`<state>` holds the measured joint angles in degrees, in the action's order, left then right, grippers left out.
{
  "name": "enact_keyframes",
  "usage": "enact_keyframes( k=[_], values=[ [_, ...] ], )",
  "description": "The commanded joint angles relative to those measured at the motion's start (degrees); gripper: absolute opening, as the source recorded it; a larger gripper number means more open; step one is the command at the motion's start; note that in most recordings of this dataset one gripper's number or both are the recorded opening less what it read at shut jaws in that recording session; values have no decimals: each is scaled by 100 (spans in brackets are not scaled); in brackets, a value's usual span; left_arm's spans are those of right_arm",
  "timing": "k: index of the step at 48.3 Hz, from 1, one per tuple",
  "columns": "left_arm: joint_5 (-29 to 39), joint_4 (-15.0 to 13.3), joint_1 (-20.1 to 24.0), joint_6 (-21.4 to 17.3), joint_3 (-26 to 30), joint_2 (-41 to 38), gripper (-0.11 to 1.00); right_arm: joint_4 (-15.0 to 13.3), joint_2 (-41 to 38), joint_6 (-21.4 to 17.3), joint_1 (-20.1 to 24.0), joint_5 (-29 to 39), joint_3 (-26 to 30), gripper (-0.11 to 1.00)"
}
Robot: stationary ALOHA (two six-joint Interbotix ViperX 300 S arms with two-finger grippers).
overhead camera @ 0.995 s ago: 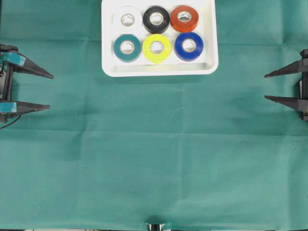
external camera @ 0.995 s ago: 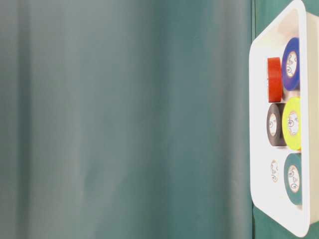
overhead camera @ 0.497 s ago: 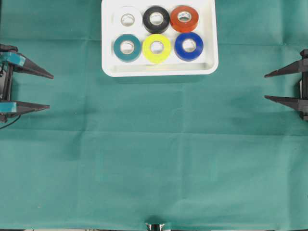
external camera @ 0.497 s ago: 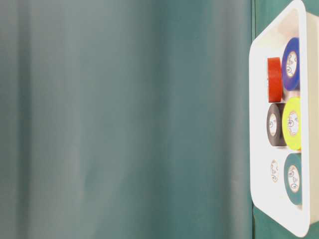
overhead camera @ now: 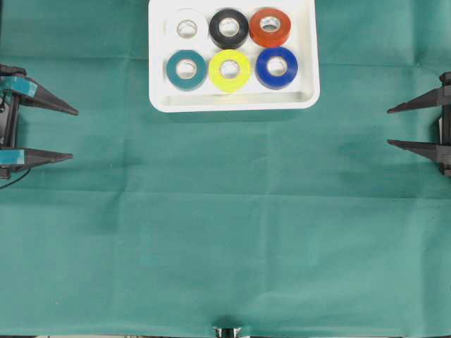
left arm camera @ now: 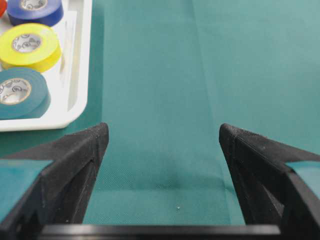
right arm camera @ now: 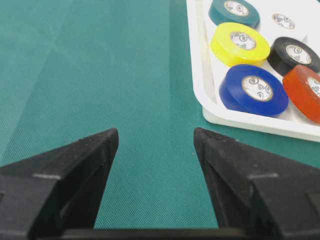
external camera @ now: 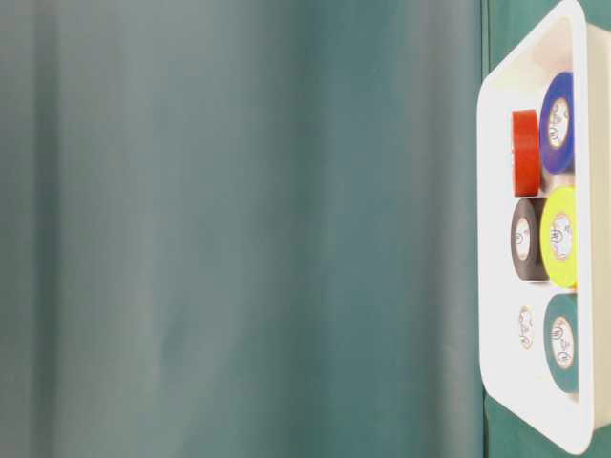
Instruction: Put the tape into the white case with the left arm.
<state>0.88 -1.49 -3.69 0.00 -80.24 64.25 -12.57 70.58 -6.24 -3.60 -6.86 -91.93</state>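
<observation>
The white case (overhead camera: pixel 232 104) lies at the back middle of the green cloth and holds several tape rolls in two rows: white (overhead camera: pixel 186 28), black (overhead camera: pixel 228 28), red (overhead camera: pixel 270 26), teal (overhead camera: pixel 186 69), yellow (overhead camera: pixel 229 70) and blue (overhead camera: pixel 276 67). My left gripper (overhead camera: pixel 74 134), with teal bands on its fingers, stands open at the left edge, well clear of the case, with nothing between its fingers (left arm camera: pixel 163 129). At the right edge my all-black right gripper (overhead camera: pixel 388 127) is open and empty too (right arm camera: pixel 155 132). No tape shows outside the case.
A green cloth (overhead camera: pixel 225 232) covers the whole table. A thin black cable (overhead camera: pixel 10 179) trails beside the left arm. A small dark fitting (overhead camera: pixel 227 331) sits at the front edge. In the table-level view the case's rim (external camera: pixel 492 95) appears at the right.
</observation>
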Motion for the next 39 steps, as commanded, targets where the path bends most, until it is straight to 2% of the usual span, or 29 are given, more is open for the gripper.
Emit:
enact_keyframes(
  k=[1,39],
  values=[
    [-35,0,26,-9,44,-35,93,0,-35,-9,0,-35,62,99],
    [-35,26,132,-53,-220,105,93,0,-35,-9,-9,-35,62,99]
  ],
)
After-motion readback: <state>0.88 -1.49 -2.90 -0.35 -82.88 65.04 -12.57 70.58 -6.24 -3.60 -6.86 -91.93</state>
